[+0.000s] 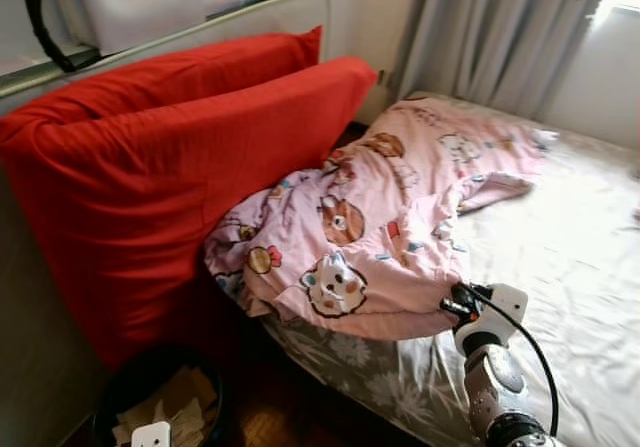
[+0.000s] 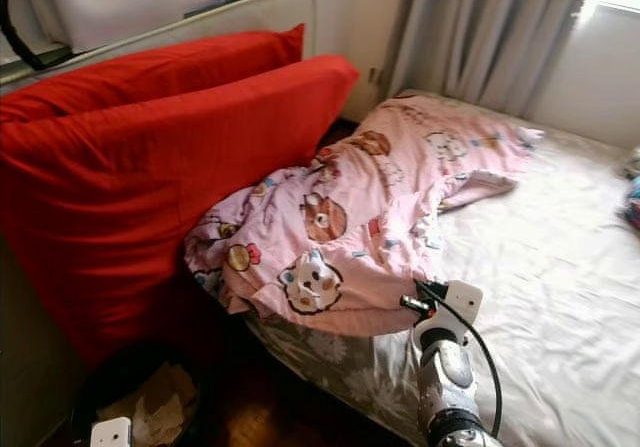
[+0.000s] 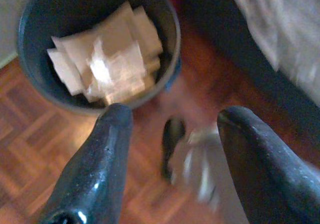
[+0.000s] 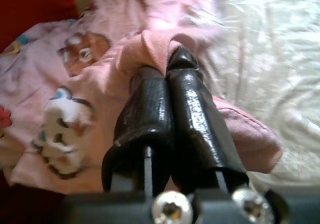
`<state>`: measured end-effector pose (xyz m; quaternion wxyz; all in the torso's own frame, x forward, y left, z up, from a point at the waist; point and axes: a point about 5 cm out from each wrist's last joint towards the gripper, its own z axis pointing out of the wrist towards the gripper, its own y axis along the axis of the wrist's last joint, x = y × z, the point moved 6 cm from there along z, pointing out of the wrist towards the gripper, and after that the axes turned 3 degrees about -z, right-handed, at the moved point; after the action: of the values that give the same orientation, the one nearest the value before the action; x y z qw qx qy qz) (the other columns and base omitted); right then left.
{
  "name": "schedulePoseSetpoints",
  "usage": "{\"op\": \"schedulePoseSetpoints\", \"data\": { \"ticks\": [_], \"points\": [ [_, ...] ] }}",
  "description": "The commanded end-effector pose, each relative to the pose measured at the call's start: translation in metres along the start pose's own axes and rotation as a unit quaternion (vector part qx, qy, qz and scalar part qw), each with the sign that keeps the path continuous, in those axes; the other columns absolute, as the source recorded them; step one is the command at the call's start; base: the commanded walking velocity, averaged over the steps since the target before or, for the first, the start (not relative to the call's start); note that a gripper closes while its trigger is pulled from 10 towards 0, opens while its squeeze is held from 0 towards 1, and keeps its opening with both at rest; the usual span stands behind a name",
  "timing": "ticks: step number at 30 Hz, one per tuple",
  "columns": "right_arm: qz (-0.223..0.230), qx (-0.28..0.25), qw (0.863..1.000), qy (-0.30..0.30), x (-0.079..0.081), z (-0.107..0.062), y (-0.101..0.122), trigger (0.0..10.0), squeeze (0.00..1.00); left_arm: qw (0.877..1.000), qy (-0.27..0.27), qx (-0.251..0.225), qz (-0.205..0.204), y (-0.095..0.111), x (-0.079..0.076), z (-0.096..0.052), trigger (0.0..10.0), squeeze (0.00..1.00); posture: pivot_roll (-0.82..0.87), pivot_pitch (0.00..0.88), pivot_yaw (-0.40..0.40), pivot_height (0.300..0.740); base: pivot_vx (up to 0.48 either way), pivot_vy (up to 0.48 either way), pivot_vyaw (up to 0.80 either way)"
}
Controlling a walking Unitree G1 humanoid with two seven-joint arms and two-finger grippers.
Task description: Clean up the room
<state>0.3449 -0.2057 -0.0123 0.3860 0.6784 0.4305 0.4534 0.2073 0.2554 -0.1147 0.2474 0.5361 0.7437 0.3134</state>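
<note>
Pale sheets cover the bed (image 1: 580, 257), where a pink cartoon-print blanket (image 1: 380, 217) lies crumpled beside a folded red mattress (image 1: 170, 157). At its near edge the right gripper (image 4: 167, 68) pinches a fold, fingers pressed together. Left gripper (image 3: 172, 126) hangs spread wide above a paper-filled bin (image 3: 97, 48).

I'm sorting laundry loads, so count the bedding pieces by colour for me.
Red folded mattress: 1
Pink cartoon blanket: 1
White sheet: 1
Total: 3
The right gripper is pinching the blanket's edge.
</note>
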Motion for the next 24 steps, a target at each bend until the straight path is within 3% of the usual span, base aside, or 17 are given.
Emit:
{"op": "schedulePoseSetpoints", "data": {
  "ticks": [1, 24],
  "points": [
    [-0.005, -0.017, 1.0, 0.007, 0.006, 0.005, 0.011, 10.0, 0.0, 0.999, -0.002, 0.032, 0.002, -0.023, -0.002, -0.006, 10.0, 0.0, 0.16, 0.0, -0.082, 0.74, -0.274, 0.0, 0.0],
    [0.0, -0.052, 0.998, -0.019, -0.002, 0.007, 0.028, 10.0, 0.0, 0.999, -0.01, 0.027, 0.019, -0.019, -0.005, -0.005, 10.0, 0.0, 0.15, 0.0, -0.078, 0.74, -0.249, 0.0, 0.0]
  ]
}}
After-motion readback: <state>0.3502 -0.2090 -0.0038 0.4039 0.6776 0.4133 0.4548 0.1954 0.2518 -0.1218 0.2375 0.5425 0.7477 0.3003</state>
